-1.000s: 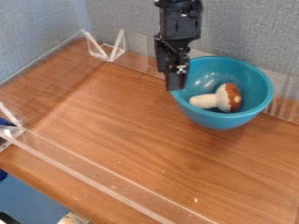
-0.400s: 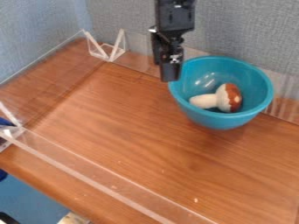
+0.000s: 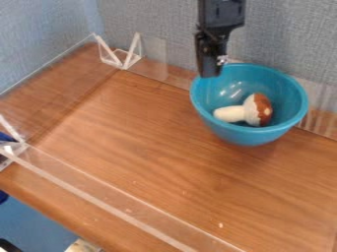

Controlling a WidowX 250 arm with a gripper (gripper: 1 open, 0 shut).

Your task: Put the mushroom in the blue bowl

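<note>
Nearest the camera, the wooden tabletop lies bare, edged by a clear low wall along its front. Further in, on the right, the blue bowl sits on the wood with the mushroom lying on its side inside it, brown cap toward the right, pale stem toward the left. That is where it also lay a second ago, so the mushroom itself has not shifted.

What has changed is the arm. A second ago the fingers hung spread apart just off the bowl's left rim; now the gripper has moved to the right and somewhat higher, and stands over the bowl's far rim with its fingers drawn together and nothing between them. The mushroom rests free in the bowl, well below the fingertips, untouched.

For the task this reads as the approach: the mushroom is in the blue bowl, not yet grasped, and the empty, closed hand seems to be moving in to reach for it rather than pulling away.

Farthest back, the dark arm drops almost straight down from the top edge of the view, fingers pointing at the tabletop, in front of the grey back wall and the clear panel.
</note>
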